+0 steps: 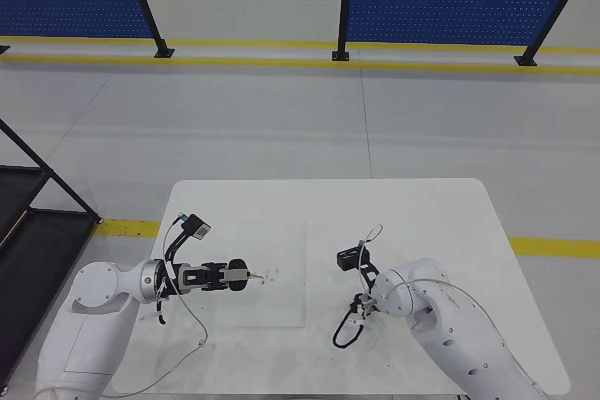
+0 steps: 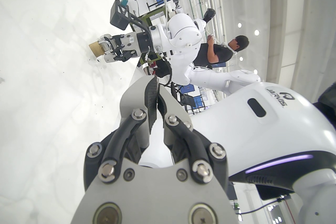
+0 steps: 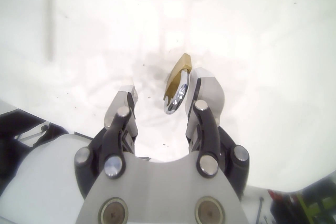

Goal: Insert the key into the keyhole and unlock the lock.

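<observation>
A brass padlock (image 3: 178, 70) with a chrome shackle (image 3: 178, 96) stands on edge on the white table (image 1: 430, 210). My right gripper (image 3: 165, 83) is open around it; the lock leans against one finger (image 3: 207, 88), and a wide gap separates it from the other. In the left wrist view the padlock (image 2: 95, 49) sits at the tips of that right gripper (image 2: 105, 49). Out to the left, my left gripper (image 1: 248, 274) is shut, with the small key (image 1: 267, 272) sticking out toward the right arm. Its pressed-together fingertips (image 2: 155, 83) pinch the key.
A black shelf cart (image 1: 10, 250) stands off the table's left side. Blue barriers (image 1: 440, 20) line the floor beyond the far edge. Bare tabletop lies between the two grippers and toward the back.
</observation>
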